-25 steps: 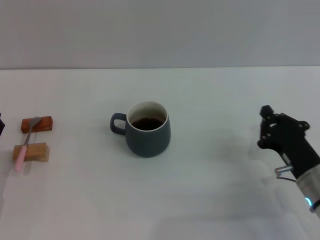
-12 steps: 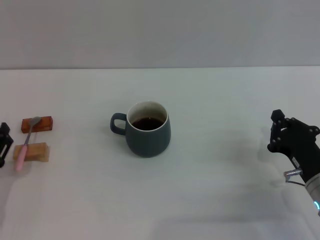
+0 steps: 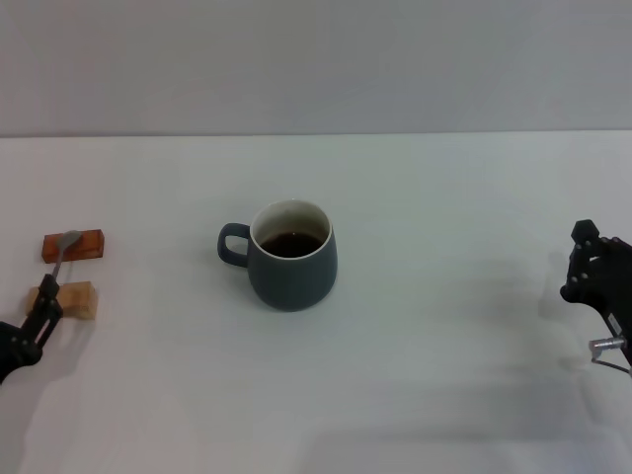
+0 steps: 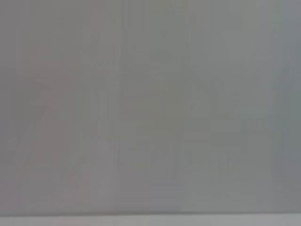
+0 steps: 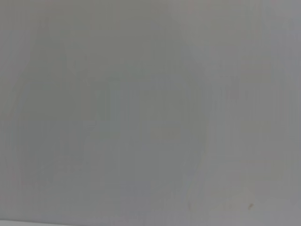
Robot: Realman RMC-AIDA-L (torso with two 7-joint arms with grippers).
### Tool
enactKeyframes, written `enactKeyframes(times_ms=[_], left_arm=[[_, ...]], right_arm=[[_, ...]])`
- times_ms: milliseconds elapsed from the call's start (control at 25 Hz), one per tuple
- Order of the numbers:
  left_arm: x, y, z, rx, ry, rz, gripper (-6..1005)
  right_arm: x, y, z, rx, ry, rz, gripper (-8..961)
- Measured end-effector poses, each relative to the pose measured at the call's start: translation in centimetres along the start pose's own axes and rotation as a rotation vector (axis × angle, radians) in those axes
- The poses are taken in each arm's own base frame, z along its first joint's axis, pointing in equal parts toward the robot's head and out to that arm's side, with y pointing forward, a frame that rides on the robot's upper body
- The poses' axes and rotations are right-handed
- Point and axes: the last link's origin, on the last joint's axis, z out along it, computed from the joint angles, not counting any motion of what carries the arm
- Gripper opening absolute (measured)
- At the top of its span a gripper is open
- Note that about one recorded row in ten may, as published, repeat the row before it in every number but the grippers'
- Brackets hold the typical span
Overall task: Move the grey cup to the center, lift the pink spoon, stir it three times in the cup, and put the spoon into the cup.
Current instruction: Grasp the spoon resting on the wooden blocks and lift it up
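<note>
The grey cup [image 3: 292, 259] stands upright in the middle of the white table, handle toward my left, with dark liquid inside. At the far left the pink spoon [image 3: 62, 251] lies across two small blocks, its metal bowl on the reddish-brown block [image 3: 84, 244]. My left gripper [image 3: 36, 314] reaches in from the left edge and covers the spoon's handle end at the light wooden block [image 3: 77, 298]. My right gripper [image 3: 591, 273] hangs at the far right edge, well away from the cup. Both wrist views show only a plain grey surface.
The white table [image 3: 444, 197] runs back to a pale wall. Besides the cup, the two blocks and the spoon, nothing stands on it.
My right gripper has drawn back to the right, away from the cup. My left gripper has come in from the left edge and now sits over the spoon's handle end.
</note>
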Motion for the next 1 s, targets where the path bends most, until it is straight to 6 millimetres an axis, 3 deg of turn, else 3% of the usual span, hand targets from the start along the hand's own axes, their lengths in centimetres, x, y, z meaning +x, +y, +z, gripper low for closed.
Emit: enactKeyframes(times_ms=[1000], left_arm=[[-1.8,0.5,-0.2,-0.022,-0.118,0.014,803]], right_arm=[[0.4,-0.4,-0.7,0.017,0.011,-0.001,0]])
